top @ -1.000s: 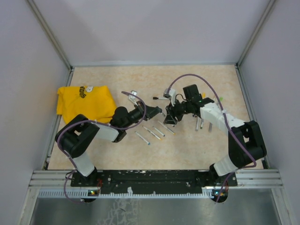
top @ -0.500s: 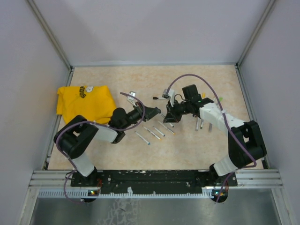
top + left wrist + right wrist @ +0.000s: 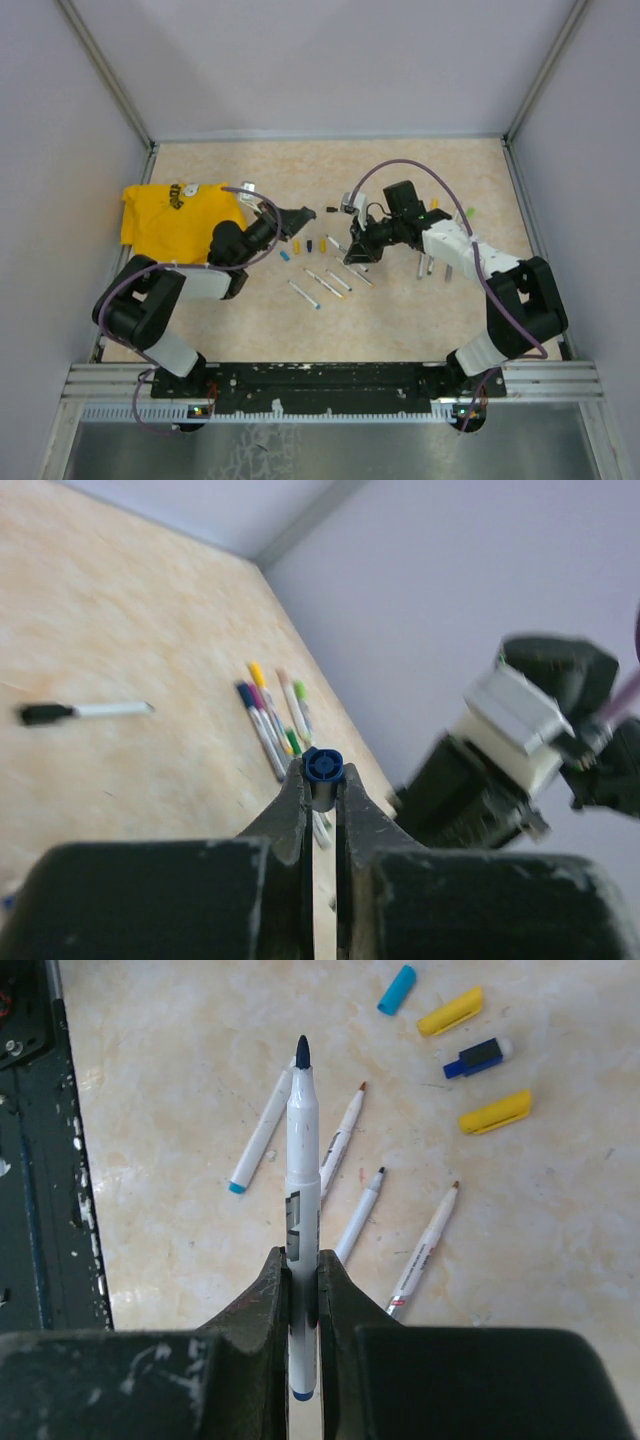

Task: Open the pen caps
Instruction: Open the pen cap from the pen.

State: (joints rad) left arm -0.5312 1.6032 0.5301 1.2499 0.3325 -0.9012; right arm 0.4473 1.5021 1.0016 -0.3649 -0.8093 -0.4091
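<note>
- The blue cap is pinched end-on in the closed left hand, clear of its pen and held above the surface.
- The pen, dark tip bare, is clamped in the right hand.
- A second ago both hands met mid-surface. The left has since drawn back toward the yellow cloth, so this cap is off.
- Loose caps and bare pens lie below; capped pens still wait, so I judge more work remains.
</note>
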